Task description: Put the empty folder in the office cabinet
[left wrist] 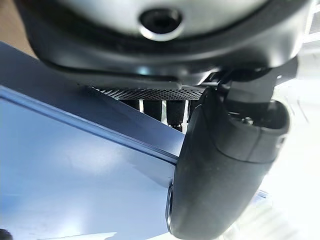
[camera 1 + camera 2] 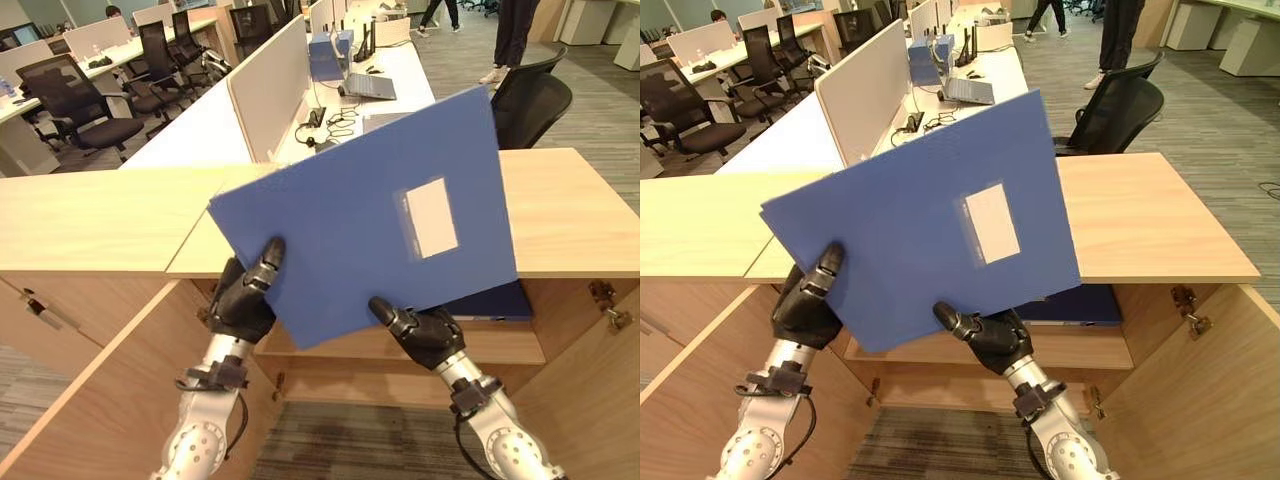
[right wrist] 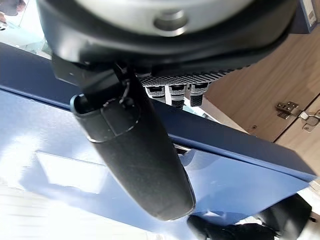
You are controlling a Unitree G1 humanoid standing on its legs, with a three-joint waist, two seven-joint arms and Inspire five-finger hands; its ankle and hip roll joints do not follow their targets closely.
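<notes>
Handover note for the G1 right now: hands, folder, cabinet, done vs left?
Left hand: shut on the blue folder, thumb on its front face near the lower left edge.
Right hand: open at the folder's lower edge.
Folder: held up tilted in front of the office cabinet, label window facing the camera, above the open compartment.
Cabinet: doors open; another blue folder already lies on the shelf.
Done: folder picked up and brought to the cabinet.
Left: lower it onto the shelf, release both hands.

No legible text, numbers or signs. The white rectangular label (image 2: 431, 216) on the blue flat folder (image 2: 340, 250) is blank.
</notes>
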